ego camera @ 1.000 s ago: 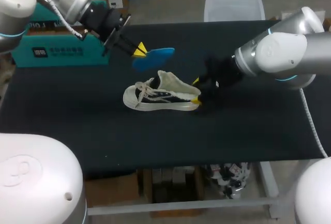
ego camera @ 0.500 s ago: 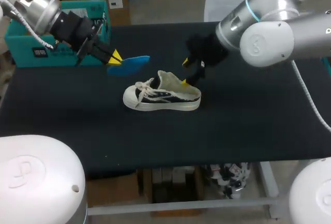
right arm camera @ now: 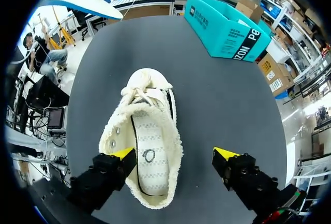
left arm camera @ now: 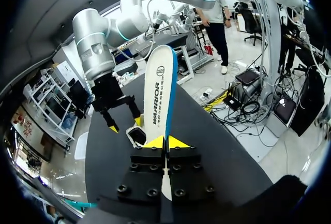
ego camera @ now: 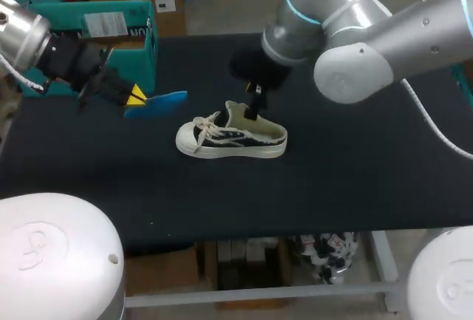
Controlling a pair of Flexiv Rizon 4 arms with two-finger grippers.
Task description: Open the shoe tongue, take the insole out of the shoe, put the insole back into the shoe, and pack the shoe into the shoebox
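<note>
Black surface (ego camera: pixel 355 179) w/ a white low-top shoe (ego camera: pixel 230 139) standing on its sole near the middle, toe to the left, opening gaping and no insert inside. Teal shoebox (ego camera: pixel 111 35) sits at the far left.

L end effector (ego camera: pixel 135 97) is pinched narrow on one end of the blue insole (ego camera: pixel 157 103). It holds the insole left of the shoe, btwn shoe and box, touching neither.

R end effector (right arm camera: pixel 175 155) hangs spread wide over the front of the opening, by the tongue. One fingertip is at the collar's edge, the other out beside the shoe; it grips nothing.

Step in hand, by my read: the insole is out, so refitting it comes next. That calls for the L end effector to bring the insole's free end over the opening, angle it toe-first and slide it in. R prob. needs to close on the tongue to hold the opening wide. Boxing not yet begun.
</note>
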